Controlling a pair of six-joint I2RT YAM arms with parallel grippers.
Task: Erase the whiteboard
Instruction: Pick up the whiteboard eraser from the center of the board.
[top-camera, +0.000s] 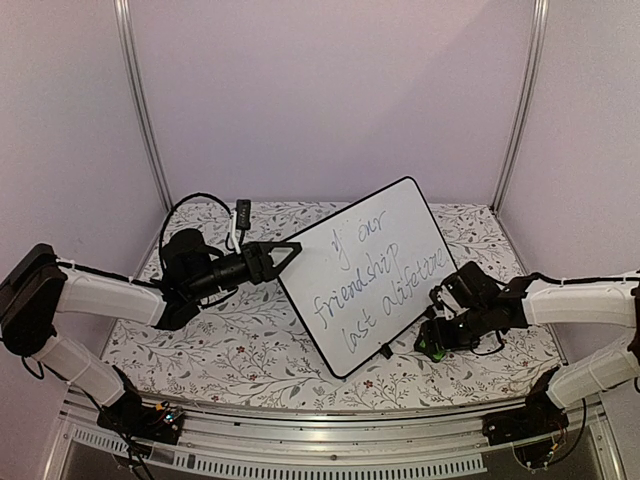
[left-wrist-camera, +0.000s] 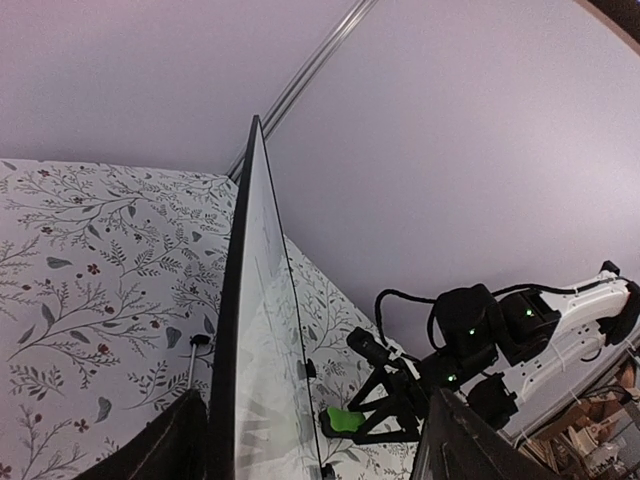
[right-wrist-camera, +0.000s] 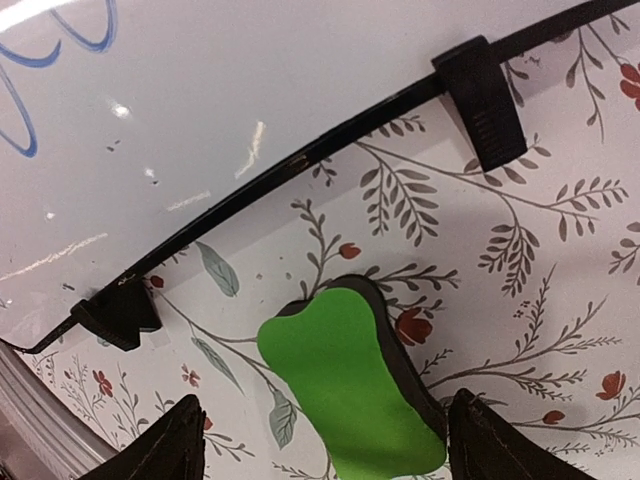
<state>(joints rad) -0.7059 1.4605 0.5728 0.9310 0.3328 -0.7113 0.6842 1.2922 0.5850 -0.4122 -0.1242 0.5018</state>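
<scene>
On the floral-print surface (top-camera: 230, 350), middle to right:

- Whiteboard (top-camera: 365, 275): white, thin black rim, rounded corners. Raised on its lower edge and tilted, turned diamond-wise in the top view. Three lines of dark handwriting (top-camera: 362, 292) on the face, one word reading "friendship". Black clip feet (right-wrist-camera: 480, 100) sit on the lower rim against the surface.
- Left tool (top-camera: 292, 248): at the board's left corner. Fingers are spread wide with the thin rim standing between them, closer to one finger; not pinched.
- Eraser (right-wrist-camera: 350, 395): small block with a green top and dark underside, lying flat just beside the board's lower right rim, apart from it.
- Right tool (top-camera: 436, 340): directly over the eraser. Fingers are parted to either side of it, with a gap visible on one side.
</scene>
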